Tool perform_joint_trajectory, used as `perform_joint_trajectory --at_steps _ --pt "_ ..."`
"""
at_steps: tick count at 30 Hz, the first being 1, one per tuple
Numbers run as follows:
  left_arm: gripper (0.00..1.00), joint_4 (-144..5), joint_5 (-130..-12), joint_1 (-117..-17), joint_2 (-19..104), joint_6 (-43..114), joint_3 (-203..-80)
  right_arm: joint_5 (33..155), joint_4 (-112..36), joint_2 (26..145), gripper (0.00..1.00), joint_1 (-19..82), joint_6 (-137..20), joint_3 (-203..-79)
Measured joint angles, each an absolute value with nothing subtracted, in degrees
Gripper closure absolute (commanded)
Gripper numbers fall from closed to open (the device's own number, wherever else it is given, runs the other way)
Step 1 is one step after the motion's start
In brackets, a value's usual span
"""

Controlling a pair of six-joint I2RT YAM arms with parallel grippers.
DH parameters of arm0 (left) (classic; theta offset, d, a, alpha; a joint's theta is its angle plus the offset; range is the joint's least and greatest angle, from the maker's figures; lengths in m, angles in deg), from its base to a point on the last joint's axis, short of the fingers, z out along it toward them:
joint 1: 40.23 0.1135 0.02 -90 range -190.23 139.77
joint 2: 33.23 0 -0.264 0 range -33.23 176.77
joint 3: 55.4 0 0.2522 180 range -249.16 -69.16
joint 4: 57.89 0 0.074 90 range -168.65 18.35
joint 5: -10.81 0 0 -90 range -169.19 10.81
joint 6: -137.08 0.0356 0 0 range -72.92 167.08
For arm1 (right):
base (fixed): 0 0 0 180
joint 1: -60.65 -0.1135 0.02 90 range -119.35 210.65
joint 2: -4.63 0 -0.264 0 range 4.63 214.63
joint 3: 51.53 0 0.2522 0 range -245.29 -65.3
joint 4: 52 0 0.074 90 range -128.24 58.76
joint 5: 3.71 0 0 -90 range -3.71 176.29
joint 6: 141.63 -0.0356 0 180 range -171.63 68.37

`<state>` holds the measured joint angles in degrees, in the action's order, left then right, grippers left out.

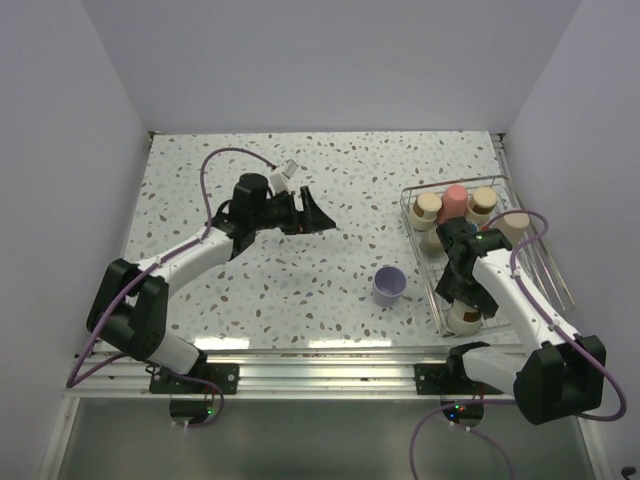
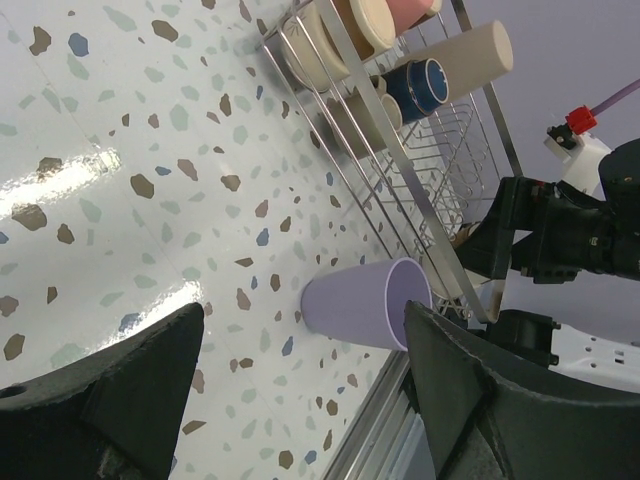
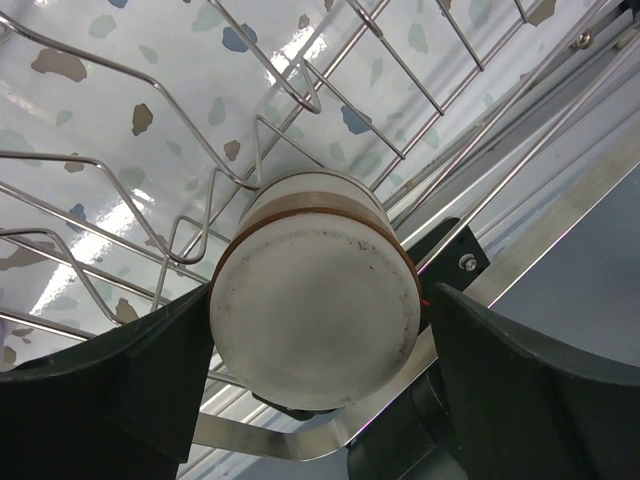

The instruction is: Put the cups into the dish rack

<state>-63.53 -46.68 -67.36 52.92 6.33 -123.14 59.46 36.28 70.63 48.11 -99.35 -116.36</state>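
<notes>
Blue cup in rack, left wrist view

Between my black right jaws: a cream cup with a brown band, the silvery wire rack behind it. Ahead of my left jaws: a lavender cup on a white bench flecked brown, blue and grey-green.

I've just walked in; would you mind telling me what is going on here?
Two robot arms are loading cups into a dish rack. The right gripper is at the rack's near corner, jaws either side of a beige cup with a small gap, apparently open. Several tan cups, a pink cup and a dark blue cup already sit at the far end. A lavender cup stands on the table; the open left gripper hovers empty above the table.
</notes>
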Motion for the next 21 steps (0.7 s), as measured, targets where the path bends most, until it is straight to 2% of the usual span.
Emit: perform_joint_trajectory --at_steps 1,2,12,21 --pt "0.16 -63.6 -46.7 -67.4 53.0 6.3 -123.1 59.6 36.3 70.6 0.11 48.1 -99.3 -116.4" --pt "0.16 -63.5 -46.7 -67.4 53.1 6.3 -123.1 59.9 36.3 70.6 0.02 48.1 -99.2 -116.4" --pt "0.16 -63.5 -46.7 -67.4 53.8 6.3 -123.2 60.6 38.1 70.3 0.02 47.9 -98.7 -120.6" --pt "0.17 -70.2 -50.1 -70.8 57.0 11.6 -129.3 60.4 38.7 68.9 0.02 47.8 -97.7 -134.8"
